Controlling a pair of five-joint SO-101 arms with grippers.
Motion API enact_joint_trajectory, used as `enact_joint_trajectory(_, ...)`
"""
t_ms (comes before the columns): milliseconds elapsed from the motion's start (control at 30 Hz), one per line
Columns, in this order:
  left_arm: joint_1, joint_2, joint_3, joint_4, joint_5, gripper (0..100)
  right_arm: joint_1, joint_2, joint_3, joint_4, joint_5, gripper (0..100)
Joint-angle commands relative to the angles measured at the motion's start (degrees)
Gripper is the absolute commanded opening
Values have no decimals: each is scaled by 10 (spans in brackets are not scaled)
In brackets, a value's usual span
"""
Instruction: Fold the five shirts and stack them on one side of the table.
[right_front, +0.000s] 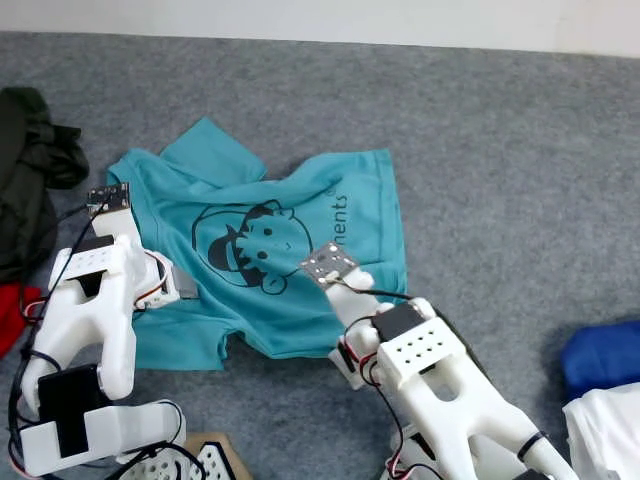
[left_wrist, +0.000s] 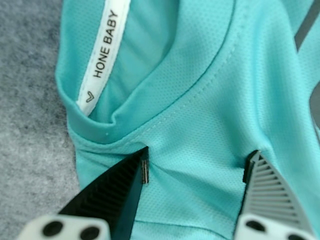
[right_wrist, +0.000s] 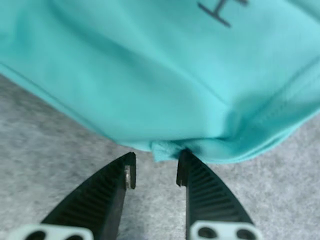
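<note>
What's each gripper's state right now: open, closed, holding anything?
Left gripper: open, jaws spread on the teal shirt near its collar, nothing clamped.
Right gripper: open at the shirt's edge, nothing held.

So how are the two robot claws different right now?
The left gripper is spread wide; the right gripper is open narrower. The left gripper sits on the teal shirt beside its collar; the right gripper is at the hem, above grey table. Both are open.
</note>
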Motion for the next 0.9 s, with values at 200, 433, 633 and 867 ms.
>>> enact_joint_trajectory(200, 9, 3, -13, -9, -3, 302, 33, 35, 0, -58, 8, 125)
enact_joint_trajectory(433, 9, 3, -12, -7, -3, 302, 60, 192, -76, -63, 9, 37)
enact_joint_trajectory(633, 14, 3, -11, -9, -3, 302, 99, 133, -84, -62, 9, 33)
enact_joint_trajectory(867, 24, 3, -11, -7, -2, 302, 116, -32, -14, -44, 9, 8)
